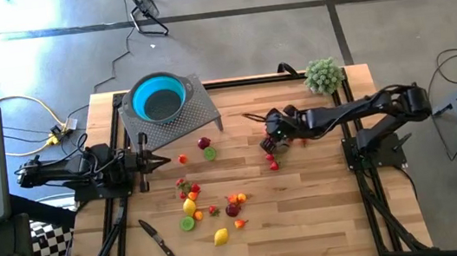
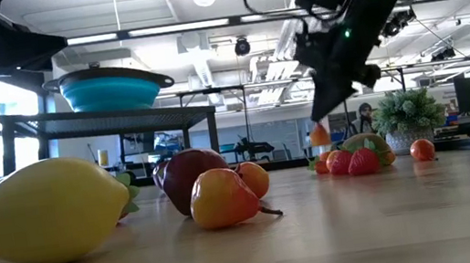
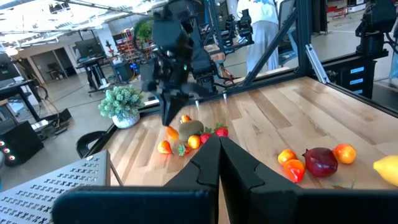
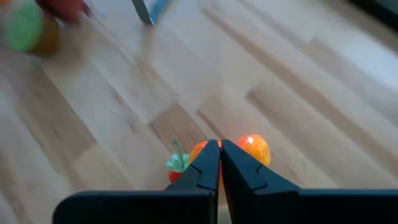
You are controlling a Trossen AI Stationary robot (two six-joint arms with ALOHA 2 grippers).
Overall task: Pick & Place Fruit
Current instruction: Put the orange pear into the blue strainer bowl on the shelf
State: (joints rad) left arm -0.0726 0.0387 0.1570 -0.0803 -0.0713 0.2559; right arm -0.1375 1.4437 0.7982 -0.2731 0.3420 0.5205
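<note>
Lemon-yellow fruit (image 2: 39, 212) fills the low view's lower left; roughly twenty small fruits (image 1: 212, 204) scatter mid-table; one teal bowl (image 1: 158, 99) upper left; right gripper (image 1: 268, 147) closed above red fruits; left gripper (image 1: 161, 161) closed, empty.

The bench (image 1: 308, 206) is pale wood planks with visible grain and a soft satin sheen, framed in black metal rails, and the fruit (image 2: 223, 198) looks like smooth plastic with glossy highlights, especially the big yellow lemon (image 2: 39, 212). The teal bowl (image 1: 158, 98) looks like matt, smooth plastic or silicone, sitting on a grey perforated metal stand (image 1: 194, 112). Right arm's fingers (image 4: 239, 174) are matt black plastic, same as the left's (image 3: 239, 168), and the plant ball (image 1: 323, 74) looks fuzzy.
</note>
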